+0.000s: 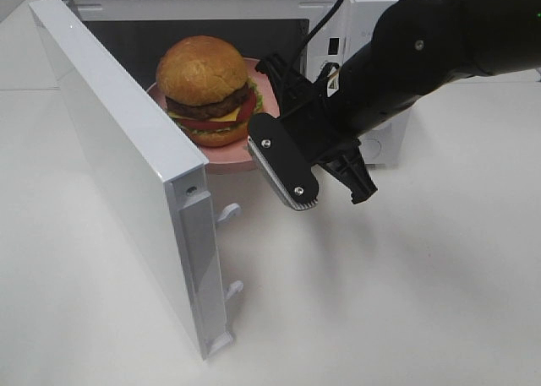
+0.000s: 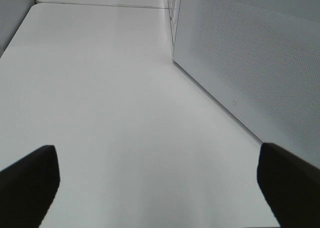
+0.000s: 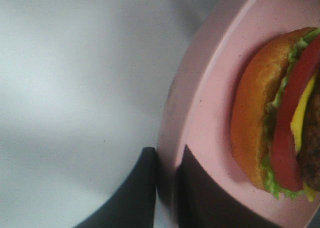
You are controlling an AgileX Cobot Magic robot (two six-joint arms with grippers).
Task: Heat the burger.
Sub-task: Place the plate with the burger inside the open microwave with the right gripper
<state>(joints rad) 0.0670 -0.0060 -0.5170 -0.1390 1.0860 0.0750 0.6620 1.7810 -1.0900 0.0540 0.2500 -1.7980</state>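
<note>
Upright on the pink plate (image 1: pixel 226 156), the burger (image 1: pixel 207 86) sits in the mouth of the white microwave (image 1: pixel 382 141), bun on top, patty, tomato and cheese showing at its side. The right gripper (image 3: pixel 167 163) pinches the plate's near rim, one finger above and one below. The microwave door (image 1: pixel 118 149) stands swung wide to the left. Beyond it, the left gripper (image 2: pixel 160 188) hangs over the white table (image 1: pixel 406 301) with its fingers spread wide, holding nothing.

microwave door (image 1: pixel 118 149) blocks left | right pincer (image 3: pixel 167 188) on plate (image 1: pixel 226 160) fills opening | table (image 1: pixel 406 301) ahead free
</note>
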